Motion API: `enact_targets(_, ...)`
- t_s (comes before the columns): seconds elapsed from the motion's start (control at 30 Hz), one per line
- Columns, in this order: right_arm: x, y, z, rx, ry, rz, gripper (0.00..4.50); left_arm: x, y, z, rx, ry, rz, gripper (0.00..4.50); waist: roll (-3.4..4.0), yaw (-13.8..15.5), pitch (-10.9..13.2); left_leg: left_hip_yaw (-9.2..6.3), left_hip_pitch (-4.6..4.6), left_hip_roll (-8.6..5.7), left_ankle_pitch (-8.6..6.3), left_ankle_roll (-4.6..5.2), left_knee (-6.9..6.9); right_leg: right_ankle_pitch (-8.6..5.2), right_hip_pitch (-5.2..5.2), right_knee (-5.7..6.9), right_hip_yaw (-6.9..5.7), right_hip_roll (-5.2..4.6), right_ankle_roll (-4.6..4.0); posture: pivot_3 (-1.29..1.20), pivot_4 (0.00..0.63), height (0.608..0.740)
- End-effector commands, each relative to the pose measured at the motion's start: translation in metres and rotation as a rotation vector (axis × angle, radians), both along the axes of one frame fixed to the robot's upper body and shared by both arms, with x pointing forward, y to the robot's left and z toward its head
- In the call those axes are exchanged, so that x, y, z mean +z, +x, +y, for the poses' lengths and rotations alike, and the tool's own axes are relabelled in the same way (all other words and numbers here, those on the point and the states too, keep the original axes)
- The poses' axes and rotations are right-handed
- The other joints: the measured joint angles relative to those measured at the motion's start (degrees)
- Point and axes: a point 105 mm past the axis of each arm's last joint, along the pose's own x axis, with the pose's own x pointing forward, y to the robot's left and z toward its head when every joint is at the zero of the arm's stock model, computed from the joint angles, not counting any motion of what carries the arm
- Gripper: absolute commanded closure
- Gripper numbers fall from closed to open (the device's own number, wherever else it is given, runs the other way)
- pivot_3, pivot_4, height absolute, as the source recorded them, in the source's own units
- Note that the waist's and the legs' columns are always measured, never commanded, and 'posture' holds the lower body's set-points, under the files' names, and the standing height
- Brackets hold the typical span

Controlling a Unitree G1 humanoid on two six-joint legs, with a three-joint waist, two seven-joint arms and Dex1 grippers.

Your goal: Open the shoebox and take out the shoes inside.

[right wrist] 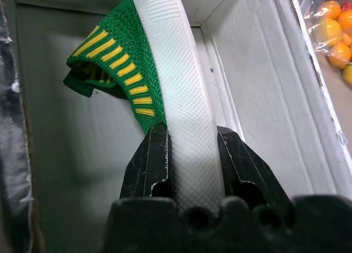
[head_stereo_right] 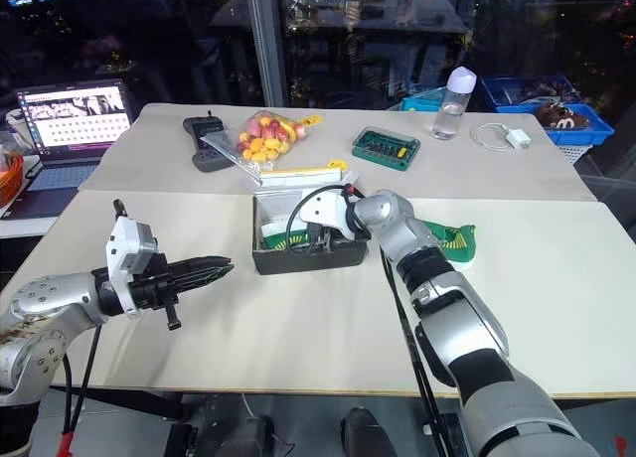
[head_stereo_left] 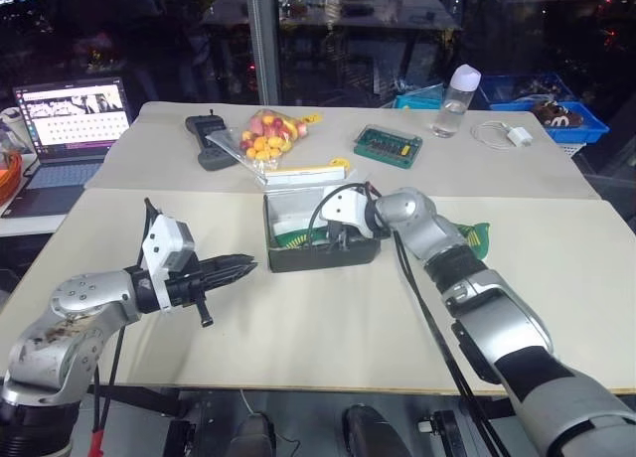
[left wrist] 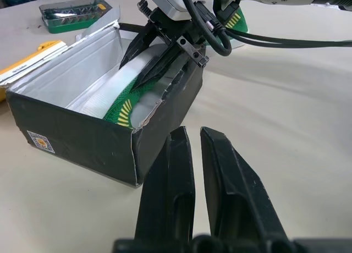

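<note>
The shoebox [head_stereo_left: 320,240] stands open, one slipper [head_stereo_left: 475,240] already out beside it, while the right gripper [right wrist: 190,154] pinches the remaining slipper [right wrist: 165,93] inside; the left gripper [head_stereo_left: 238,267] hovers closed and empty.

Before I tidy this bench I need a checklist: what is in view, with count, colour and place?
shoebox: one, dark grey base, open, table centre; whitish lid behind.
shoes: two, green and yellow; one in the box, one on the table right of it.
fruit bag: one, clear, red and yellow, far table.
studded case: one, teal-green, far table.
handset: one, black, beside the fruit.
bottle: one, clear.
laptop: one, far left.
left gripper: jaws shut.
right gripper: jaws on the boxed shoe.
</note>
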Motion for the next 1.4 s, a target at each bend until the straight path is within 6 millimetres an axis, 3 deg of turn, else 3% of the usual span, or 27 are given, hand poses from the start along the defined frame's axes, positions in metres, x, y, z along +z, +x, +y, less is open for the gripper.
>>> enact_targets(0.03, 0.033, 0.001, 0.009, 0.010, 0.098, -0.052, 3.94, 0.008, -0.002, -0.003, -0.014, 0.004, -0.033, 4.08, 0.00, -0.05, 0.00, 0.00, 0.00, 0.00, 0.00, 0.00, 0.00, 0.00, 0.00, 0.00, 0.00, 0.00, 0.00, 0.00, 0.150, 0.703)
enact_targets(0.33, 0.092, -0.010, -0.008, 0.019, 0.341, 0.015, 3.94, 0.008, -0.002, -0.003, -0.015, 0.008, -0.035, 4.08, 0.03, 0.07, 0.04, 0.00, -0.09, 0.00, 0.00, 0.00, 0.00, 0.01, -0.05, -0.02, 0.00, -0.01, -0.03, 0.00, 0.150, 0.703)
enact_targets(0.57, 0.098, -0.008, -0.019, -0.028, 0.378, 0.013, 3.94, 0.007, -0.001, -0.003, -0.020, 0.009, -0.035, 4.08, 0.03, -0.04, 0.04, 0.01, -0.07, 0.00, 0.00, 0.00, 0.00, -0.05, -0.06, -0.02, 0.00, 0.00, 0.06, 0.00, 0.150, 0.703)
enact_targets(0.63, 0.111, -0.009, -0.025, -0.043, 0.412, -0.001, 3.94, 0.008, -0.002, -0.004, -0.026, 0.004, -0.038, 4.08, 0.05, -0.01, 0.05, 0.01, -0.07, 0.00, 0.00, 0.00, 0.00, -0.05, -0.07, -0.02, 0.00, 0.00, 0.05, 0.00, 0.150, 0.703)
enact_targets(0.7, 0.125, -0.014, -0.039, -0.061, 0.436, -0.008, 3.94, 0.009, -0.003, -0.006, -0.034, -0.003, -0.047, 4.08, 0.07, 0.07, 0.08, 0.00, -0.09, 0.00, 0.00, 0.00, 0.00, -0.05, -0.08, -0.02, 0.00, -0.01, 0.05, 0.00, 0.150, 0.703)
enact_targets(0.8, 0.145, -0.022, -0.076, -0.139, 0.509, 0.037, 3.94, 0.011, -0.007, -0.009, -0.056, -0.008, -0.062, 4.08, 0.11, 0.85, 0.13, -0.01, -0.25, -0.04, 0.00, 0.00, 0.00, -0.04, -0.13, -0.05, -0.03, -0.06, 0.03, 0.00, 0.150, 0.703)
enact_targets(0.87, 0.153, -0.029, -0.106, -0.223, 0.626, 0.192, 3.94, 0.013, -0.010, -0.010, -0.067, -0.011, -0.073, 4.08, 0.11, 1.46, 0.13, 0.00, -0.26, -0.05, 0.00, 0.00, 0.00, -0.03, -0.11, -0.14, -0.03, -0.09, 0.00, 0.00, 0.150, 0.703)
enact_targets(1.07, 0.126, -0.068, -0.164, -0.363, 0.563, 0.559, 3.94, 0.017, -0.018, -0.019, -0.107, -0.034, -0.082, 4.08, 0.14, 1.88, 0.15, 0.05, -0.37, -0.05, -0.01, 0.01, -0.02, 0.02, -0.09, -0.49, -0.04, -0.14, -0.11, 0.00, 0.150, 0.703)
enact_targets(1.2, 0.104, -0.073, -0.192, -0.547, 0.627, 0.800, 3.94, 0.023, -0.021, -0.034, -0.165, -0.051, -0.111, 4.08, 0.20, 1.28, 0.18, 0.17, -0.30, -0.05, -0.01, 0.01, -0.02, -0.08, -0.13, -0.49, 0.06, -0.15, 0.11, 0.00, 0.150, 0.703)
enact_targets(1.4, 0.061, -0.080, -0.196, -0.640, 0.525, 0.966, 3.94, 0.032, -0.020, -0.046, -0.219, -0.067, -0.133, 4.08, 0.21, 1.13, 0.19, 0.21, -0.06, -0.04, -0.01, 0.01, 0.01, -0.04, 0.01, -0.46, 0.12, -0.11, 0.13, 0.00, 0.150, 0.703)
